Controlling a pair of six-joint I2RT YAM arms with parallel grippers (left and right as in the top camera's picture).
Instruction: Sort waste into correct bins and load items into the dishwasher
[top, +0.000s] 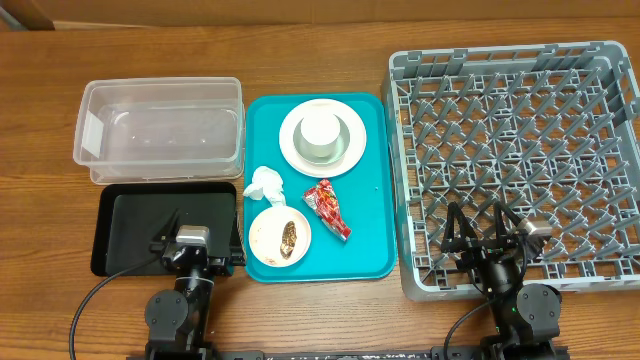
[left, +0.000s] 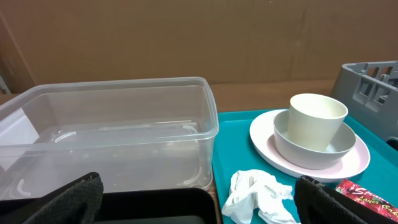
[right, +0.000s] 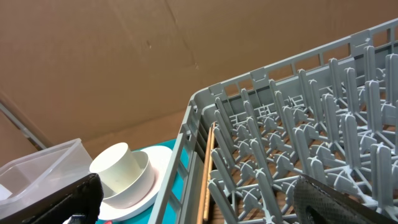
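A teal tray (top: 375, 150) holds a white plate (top: 295, 150) with a bowl and a white cup (top: 321, 130) stacked on it, a crumpled white tissue (top: 266, 185), a red snack wrapper (top: 327, 210) and a small plate (top: 262, 240) with a brown food scrap (top: 289, 237). The grey dishwasher rack (top: 520, 150) is empty at the right. My left gripper (top: 195, 262) is open and empty over the black tray (top: 165, 225); the tissue (left: 258, 196) lies just ahead between its fingers. My right gripper (top: 485, 240) is open and empty at the rack's (right: 298, 137) near-left corner.
A clear plastic bin (top: 160, 130) stands empty behind the black tray at the left, also in the left wrist view (left: 112, 137). A cardboard wall rises behind the table.
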